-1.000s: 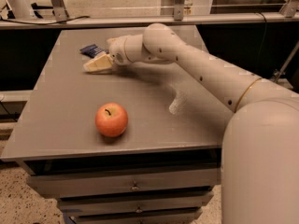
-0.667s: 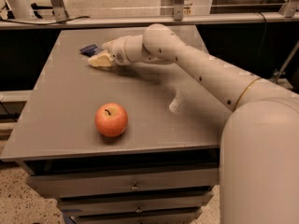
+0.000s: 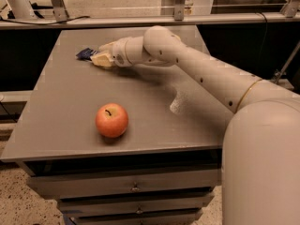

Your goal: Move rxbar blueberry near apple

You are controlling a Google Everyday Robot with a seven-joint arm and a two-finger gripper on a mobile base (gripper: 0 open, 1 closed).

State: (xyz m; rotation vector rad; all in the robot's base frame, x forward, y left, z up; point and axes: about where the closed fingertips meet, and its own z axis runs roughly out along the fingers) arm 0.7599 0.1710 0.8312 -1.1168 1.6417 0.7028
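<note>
The rxbar blueberry is a small dark blue bar lying flat at the far left of the grey table. My gripper's pale yellow finger pads are right beside it, on its right. My gripper is at the end of the white arm, low over the table and just right of the bar, partly hiding it. The apple is red-orange with a dark stem and sits alone near the table's front left, well apart from the bar and the gripper.
The table is a cabinet top with drawers below its front edge. A metal rail and frame posts run behind the far edge. My arm's large white body fills the lower right.
The gripper has shifted slightly near the bar. The apple has not moved.
</note>
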